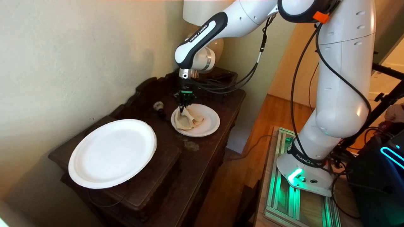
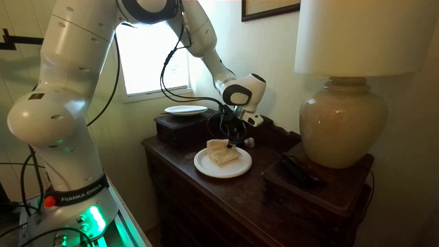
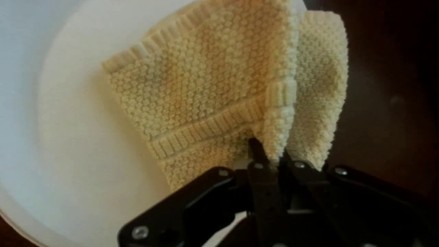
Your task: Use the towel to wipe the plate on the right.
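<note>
A cream, textured towel (image 1: pixel 187 120) lies folded and bunched on a round white plate (image 1: pixel 210 123) on the dark dresser. Both also show in the other pictures: the towel (image 2: pixel 222 152) and plate (image 2: pixel 236 168) in an exterior view, and the towel (image 3: pixel 205 79) over the plate (image 3: pixel 85 154) in the wrist view. My gripper (image 3: pixel 271 154) is shut on a raised fold of the towel near the plate's edge. The gripper (image 1: pixel 182 108) points down in both exterior views. Part of the towel is near the plate's rim. The fingertips are partly hidden by the fold.
More white plates (image 1: pixel 113 154) lie on a raised dark box at the dresser's window end. A small brush (image 1: pixel 159 107) lies by the towel's plate, near the wall. A large lamp (image 2: pixel 343 120) and a dark object (image 2: pixel 301 171) sit on the dresser's other raised box.
</note>
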`<action>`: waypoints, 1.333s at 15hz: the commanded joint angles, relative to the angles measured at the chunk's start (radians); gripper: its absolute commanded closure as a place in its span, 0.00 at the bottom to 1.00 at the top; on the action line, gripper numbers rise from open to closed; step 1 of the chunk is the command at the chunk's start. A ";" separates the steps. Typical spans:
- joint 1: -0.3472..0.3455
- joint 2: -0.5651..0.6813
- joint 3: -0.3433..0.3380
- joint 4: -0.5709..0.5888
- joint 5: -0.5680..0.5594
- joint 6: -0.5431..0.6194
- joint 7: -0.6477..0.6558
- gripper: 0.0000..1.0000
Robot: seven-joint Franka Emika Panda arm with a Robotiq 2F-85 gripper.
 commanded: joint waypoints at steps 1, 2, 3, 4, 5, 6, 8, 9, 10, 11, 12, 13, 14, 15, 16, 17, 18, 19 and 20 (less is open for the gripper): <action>0.034 -0.049 -0.051 0.020 -0.004 -0.240 -0.056 0.96; 0.043 -0.066 -0.057 0.012 0.003 -0.236 -0.089 0.96; 0.047 -0.079 -0.061 0.014 0.006 -0.266 -0.121 0.96; 0.051 -0.078 -0.067 0.026 -0.003 -0.318 -0.144 0.96; 0.055 -0.073 -0.073 0.044 -0.015 -0.393 -0.157 0.96; 0.063 -0.064 -0.081 0.057 -0.029 -0.463 -0.163 0.96; 0.073 -0.038 -0.092 0.092 -0.045 -0.585 -0.187 0.96; 0.078 -0.023 -0.097 0.111 -0.059 -0.644 -0.195 0.96; 0.087 -0.002 -0.105 0.129 -0.074 -0.688 -0.184 0.96; 0.096 0.021 -0.113 0.143 -0.089 -0.715 -0.165 0.96; 0.100 0.040 -0.120 0.158 -0.103 -0.745 -0.163 0.96; 0.112 0.067 -0.130 0.167 -0.122 -0.745 -0.141 0.96; 0.122 0.089 -0.140 0.174 -0.140 -0.734 -0.121 0.96; 0.129 0.114 -0.149 0.185 -0.161 -0.726 -0.107 0.97; 0.139 0.135 -0.156 0.184 -0.173 -0.686 -0.089 0.97; 0.150 0.152 -0.165 0.186 -0.189 -0.645 -0.070 0.97; 0.158 0.168 -0.171 0.189 -0.198 -0.610 -0.052 0.97; 0.167 0.178 -0.177 0.189 -0.207 -0.566 -0.034 0.97; 0.174 0.183 -0.183 0.185 -0.216 -0.521 -0.019 0.97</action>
